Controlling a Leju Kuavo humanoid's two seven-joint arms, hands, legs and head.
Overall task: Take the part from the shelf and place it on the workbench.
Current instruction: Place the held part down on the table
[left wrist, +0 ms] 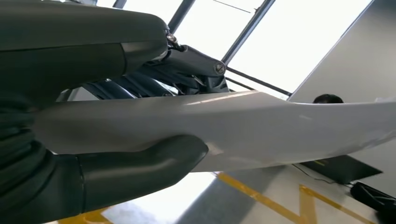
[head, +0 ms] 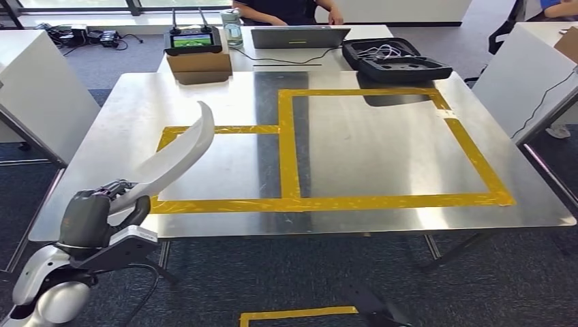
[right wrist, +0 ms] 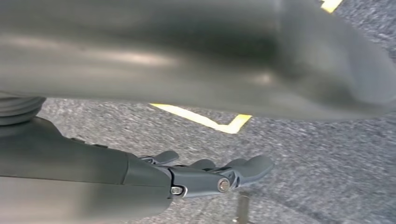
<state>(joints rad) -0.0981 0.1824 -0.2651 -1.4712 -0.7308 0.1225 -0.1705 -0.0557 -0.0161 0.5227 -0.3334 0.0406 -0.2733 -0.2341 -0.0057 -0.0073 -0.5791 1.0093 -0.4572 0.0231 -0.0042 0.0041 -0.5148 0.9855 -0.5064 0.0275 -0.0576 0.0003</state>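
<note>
The left robot hand grips the curved white part by its lower end at the bench's near-left edge; its long axis rises forward-right over the yellow-taped bench top. The right robot hand hangs over the carpet, fingers loosely extended, holding nothing.

The right hand hangs above the grey speckled carpet floor, holding nothing. Its dark fingers reach out almost straight, only gently curved at the tips, and the thick grey thumb runs blurred across the picture, well apart from them. On the carpet lies a corner of yellow tape, showing in the gap between thumb and fingers.
</note>
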